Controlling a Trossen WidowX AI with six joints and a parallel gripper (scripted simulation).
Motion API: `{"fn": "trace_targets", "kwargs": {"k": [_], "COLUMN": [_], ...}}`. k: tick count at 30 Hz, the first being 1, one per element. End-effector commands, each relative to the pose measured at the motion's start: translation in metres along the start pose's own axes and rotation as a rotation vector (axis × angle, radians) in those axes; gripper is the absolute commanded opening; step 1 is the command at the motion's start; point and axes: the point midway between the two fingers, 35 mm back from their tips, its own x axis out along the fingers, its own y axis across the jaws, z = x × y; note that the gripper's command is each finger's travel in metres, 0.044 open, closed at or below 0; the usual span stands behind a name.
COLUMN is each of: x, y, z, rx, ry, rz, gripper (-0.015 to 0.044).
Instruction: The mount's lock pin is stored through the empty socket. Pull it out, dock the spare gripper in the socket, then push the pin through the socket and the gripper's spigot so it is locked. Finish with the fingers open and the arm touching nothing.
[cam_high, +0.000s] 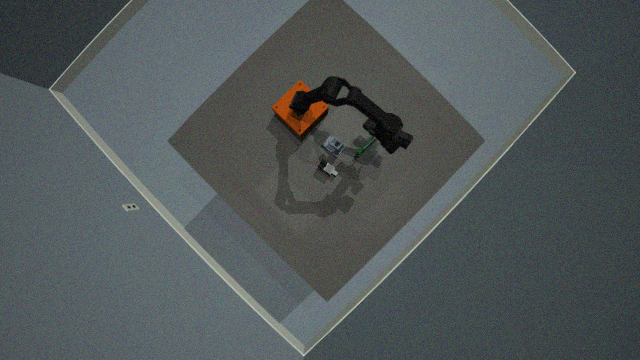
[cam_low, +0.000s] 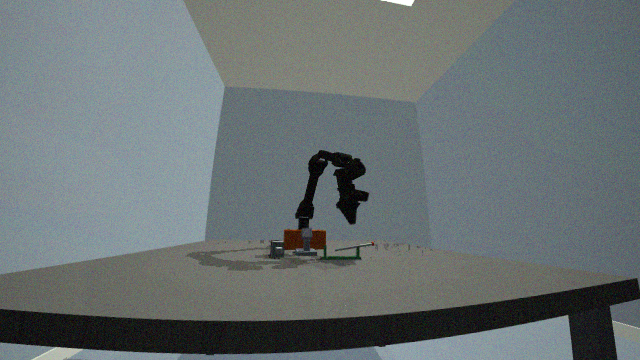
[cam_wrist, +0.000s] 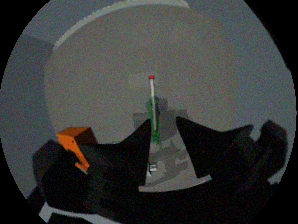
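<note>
The lock pin (cam_low: 353, 246) (cam_wrist: 152, 99), a thin grey rod with a red head, lies tilted on a green rest (cam_low: 342, 257) (cam_high: 365, 146) (cam_wrist: 150, 123), clear of the socket. The grey mount with its socket (cam_high: 333, 145) (cam_low: 305, 241) stands in front of the orange arm base (cam_high: 299, 108) (cam_low: 304, 238). The spare gripper (cam_high: 328, 168) (cam_low: 276, 248) stands on the table by the mount, apart from it. My gripper (cam_low: 351, 219) (cam_high: 396, 141) (cam_wrist: 161, 133) hangs in the air above the pin with its fingers partly open and nothing between them.
The table top (cam_low: 320, 290) is bounded by room walls on all sides. The orange base also shows at the left in the wrist view (cam_wrist: 73, 143). The spare gripper lies low in the wrist view between the fingers.
</note>
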Motion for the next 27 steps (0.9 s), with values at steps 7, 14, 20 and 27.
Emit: {"fn": "trace_targets", "kwargs": {"k": [7, 14, 20, 27], "x": [0.047, 0.058, 0.068, 0.079], "y": [0.008, 0.007, 0.007, 0.008], "z": [-0.011, -0.013, -0.014, -0.016], "rx": [0.002, 0.002, 0.002, 0.002], "ry": [0.016, 0.016, 0.016, 0.016], "rz": [0.030, 0.030, 0.030, 0.030], "gripper": [0.0180, 0.0180, 0.0180, 0.0180]}}
